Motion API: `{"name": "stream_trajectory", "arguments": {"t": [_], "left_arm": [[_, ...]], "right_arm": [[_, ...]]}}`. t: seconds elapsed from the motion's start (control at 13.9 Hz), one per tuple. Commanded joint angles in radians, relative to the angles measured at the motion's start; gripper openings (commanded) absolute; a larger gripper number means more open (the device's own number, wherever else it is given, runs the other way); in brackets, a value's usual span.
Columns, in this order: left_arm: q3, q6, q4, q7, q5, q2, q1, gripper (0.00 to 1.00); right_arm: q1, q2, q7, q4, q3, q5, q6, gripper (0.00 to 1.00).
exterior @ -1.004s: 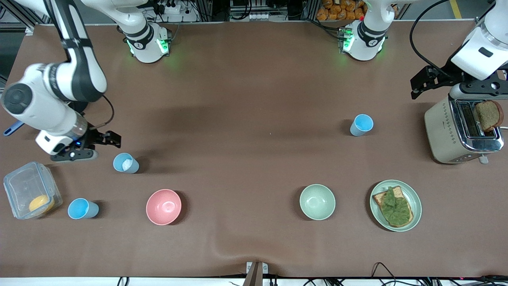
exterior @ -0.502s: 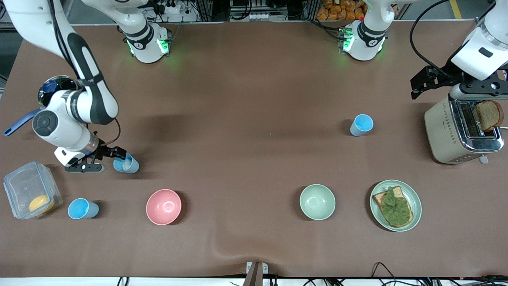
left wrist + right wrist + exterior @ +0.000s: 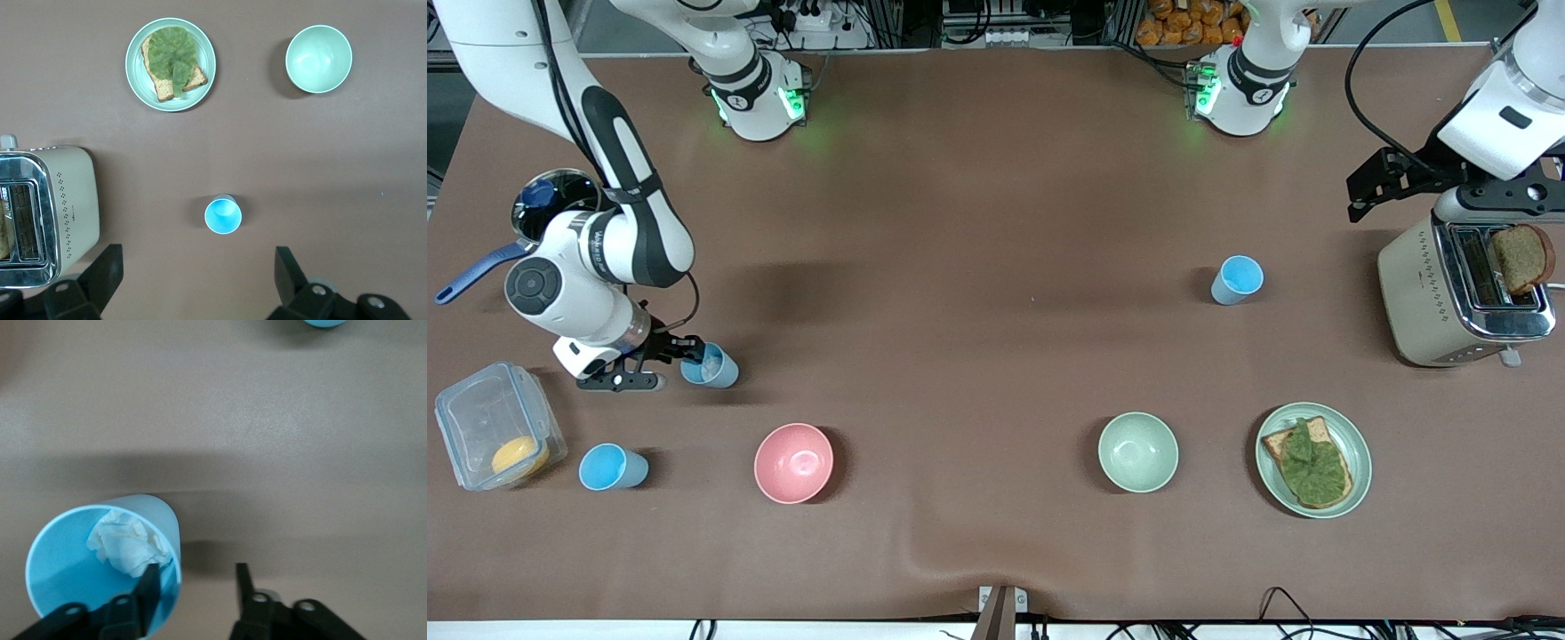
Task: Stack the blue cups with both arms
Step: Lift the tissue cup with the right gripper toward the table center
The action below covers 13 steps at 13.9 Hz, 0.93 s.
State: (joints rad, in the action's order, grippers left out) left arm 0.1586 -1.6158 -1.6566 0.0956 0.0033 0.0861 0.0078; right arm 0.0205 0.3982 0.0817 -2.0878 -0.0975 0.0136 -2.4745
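Note:
Three blue cups stand upright on the brown table. One cup (image 3: 710,365) with a white patch of crumpled paper inside is at the right arm's end. My right gripper (image 3: 682,348) is open at its rim. In the right wrist view one finger (image 3: 151,581) is inside this cup (image 3: 107,567) and the other is outside, with the cup wall between them. A second cup (image 3: 612,468) stands nearer the front camera; its edge shows in the right wrist view (image 3: 325,323). The third cup (image 3: 1237,280) (image 3: 223,215) is at the left arm's end. My left gripper (image 3: 1383,182) (image 3: 197,280) is open and empty, over the table beside the toaster, and waits.
A pink bowl (image 3: 793,462), a pale green bowl (image 3: 1137,452) (image 3: 319,59) and a plate (image 3: 1356,444) with toast and lettuce lie along the near side. A toaster (image 3: 1423,293) with a bread slice stands under the left arm. A clear lidded box (image 3: 480,418) is beside the second cup.
My right arm has swung in and lowered its gripper from beside the paper-filled cup onto its rim, one finger going inside. The left arm has not moved.

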Motion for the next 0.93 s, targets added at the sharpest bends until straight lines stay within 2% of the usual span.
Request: {"name": "stream_trajectory", "arguments": {"t": [0.0, 0.22, 0.36, 0.5, 0.57, 0.79, 0.86], "left_arm": [[0.006, 0.019, 0.020, 0.013, 0.006, -0.006, 0.006, 1.00], [0.007, 0.019, 0.018, 0.015, 0.004, -0.006, 0.006, 1.00], [0.006, 0.019, 0.018, 0.013, 0.006, -0.006, 0.006, 1.00], [0.006, 0.019, 0.018, 0.013, 0.006, -0.006, 0.006, 1.00], [0.005, 0.019, 0.018, 0.013, 0.006, -0.006, 0.008, 1.00], [0.005, 0.019, 0.018, 0.013, 0.004, -0.006, 0.006, 1.00], [0.005, 0.019, 0.018, 0.013, 0.006, -0.006, 0.008, 1.00]], "right_arm": [[-0.013, -0.002, -0.007, 0.018, 0.010, 0.003, 0.019, 0.00], [0.007, -0.076, -0.007, 0.057, 0.016, 0.003, 0.165, 0.00], [0.054, -0.125, -0.013, 0.162, 0.016, 0.003, 0.369, 0.00], [0.102, -0.140, -0.019, 0.330, 0.013, 0.002, 0.619, 0.00], [0.123, -0.139, -0.040, 0.395, 0.016, 0.005, 0.700, 0.00], [0.309, -0.128, -0.271, 0.468, 0.016, 0.017, 0.732, 0.00], [0.375, -0.111, -0.345, 0.492, 0.015, 0.063, 0.723, 0.00]]}}
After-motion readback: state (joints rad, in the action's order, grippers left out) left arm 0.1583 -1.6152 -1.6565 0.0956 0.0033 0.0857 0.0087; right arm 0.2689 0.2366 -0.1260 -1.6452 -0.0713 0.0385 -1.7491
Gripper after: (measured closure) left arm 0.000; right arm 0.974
